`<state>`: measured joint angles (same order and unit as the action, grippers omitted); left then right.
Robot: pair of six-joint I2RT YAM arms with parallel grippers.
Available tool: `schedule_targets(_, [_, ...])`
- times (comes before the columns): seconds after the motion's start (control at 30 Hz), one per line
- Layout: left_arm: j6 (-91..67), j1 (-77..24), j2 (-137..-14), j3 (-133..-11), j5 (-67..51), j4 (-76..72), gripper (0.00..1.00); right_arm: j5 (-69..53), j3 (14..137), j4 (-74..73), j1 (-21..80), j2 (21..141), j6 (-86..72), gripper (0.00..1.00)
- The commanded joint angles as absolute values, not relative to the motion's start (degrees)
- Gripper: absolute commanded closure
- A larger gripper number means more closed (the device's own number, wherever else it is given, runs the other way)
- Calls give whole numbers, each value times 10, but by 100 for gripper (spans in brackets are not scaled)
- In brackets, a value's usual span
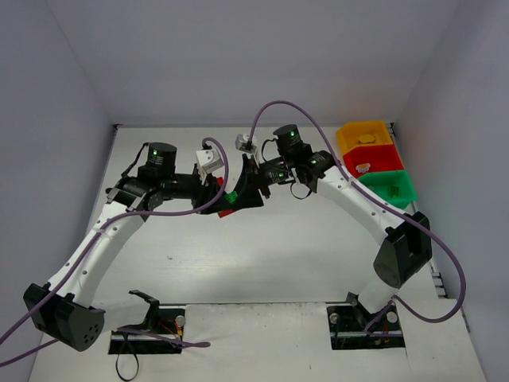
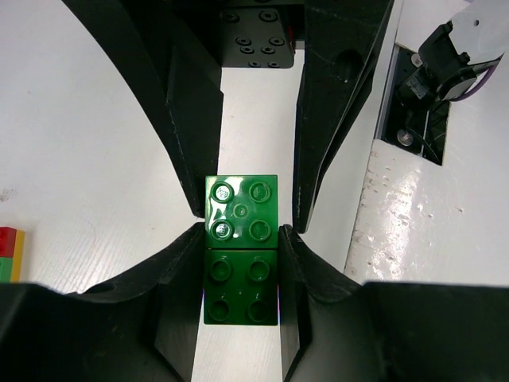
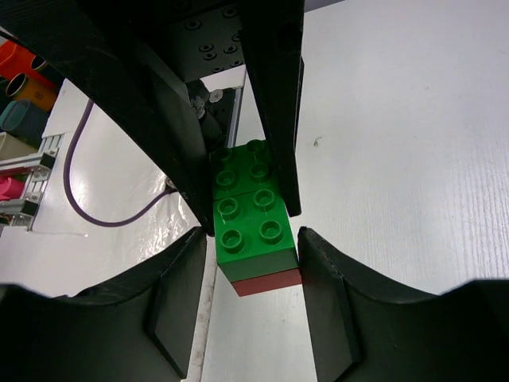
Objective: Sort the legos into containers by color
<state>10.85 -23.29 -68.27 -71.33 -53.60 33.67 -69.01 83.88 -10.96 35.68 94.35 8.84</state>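
My two grippers meet above the table's middle on one clump of legos. My left gripper [image 1: 220,198] [image 2: 241,240] is shut on a dark green brick [image 2: 241,286]. A second green brick [image 2: 241,210] [image 3: 250,227] joins it end to end and has a red brick [image 3: 269,281] under it. My right gripper [image 1: 242,191] [image 3: 253,239] is still part open around this green-on-red pair. The top view shows the clump as green [image 1: 231,196] over red [image 1: 226,212]. The yellow-orange bin [image 1: 350,137], red bin [image 1: 382,159] and green bin [image 1: 404,189] stand in a row at the far right, each with a small piece inside.
A small red, green and yellow stack [image 2: 9,253] lies at the left edge of the left wrist view. Purple cables [image 1: 262,115] arch over both arms. Black mount plates [image 1: 366,325] sit at the near edge. Coloured items [image 3: 24,76] lie beyond the table's side.
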Motion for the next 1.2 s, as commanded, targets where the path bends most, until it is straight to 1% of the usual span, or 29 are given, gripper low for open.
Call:
schedule_targets(0.0, [122, -236, -661, -719, -571, 337, 100, -690, 846, -81, 351, 909, 90, 55])
schedule_targets(0.13, [122, -236, -659, -715, -571, 340, 100, -689, 846, -82, 352, 907, 89, 52])
schedule_targets(0.4, [122, -236, -660, -717, -576, 340, 100, -690, 844, -82, 352, 908, 89, 54])
schedule_targets(0.43, [122, -236, -661, -717, -577, 340, 100, -690, 843, -82, 352, 909, 89, 56])
schedule_targets(0.47, [123, -237, -664, -717, -577, 340, 100, -693, 843, -82, 352, 910, 89, 61])
schedule_targets(0.53, [123, -236, -664, -719, -578, 340, 100, -693, 842, -82, 352, 911, 90, 67])
schedule_targets(0.57, [123, -236, -664, -719, -578, 340, 100, -696, 842, -82, 352, 911, 90, 72])
schedule_targets(0.63, [124, -237, -665, -719, -576, 337, 100, -697, 841, -82, 353, 911, 91, 78])
schedule_targets(0.67, [124, -237, -665, -718, -576, 336, 100, -698, 840, -82, 353, 911, 91, 88])
schedule_targets(0.73, [124, -236, -667, -719, -569, 335, 100, -700, 839, -82, 353, 910, 93, 100])
schedule_targets(0.77, [123, -236, -668, -719, -564, 335, 94, -700, 838, -82, 353, 908, 96, 100])
schedule_targets(0.8, [122, -236, -667, -718, -560, 334, 84, -695, 837, -82, 352, 907, 97, 100])
schedule_targets(0.83, [120, -236, -665, -716, -547, 331, 65, -692, 836, -82, 351, 906, 97, 100])
schedule_targets(0.87, [109, -236, -664, -711, -537, 321, 55, -683, 836, -82, 348, 904, 97, 100])
schedule_targets(0.9, [104, -235, -658, -707, -516, 314, 41, -679, 836, -82, 346, 904, 97, 100])
schedule_targets(0.97, [81, -236, -650, -693, -495, 286, 36, -672, 833, -81, 342, 898, 97, 100])
schedule_targets(1.0, [71, -234, -639, -686, -466, 273, 33, -664, 833, -81, 340, 897, 96, 100])
schedule_targets(1.17, [-26, -223, -590, -652, -403, 164, 30, -644, 831, -77, 325, 889, 84, 100])
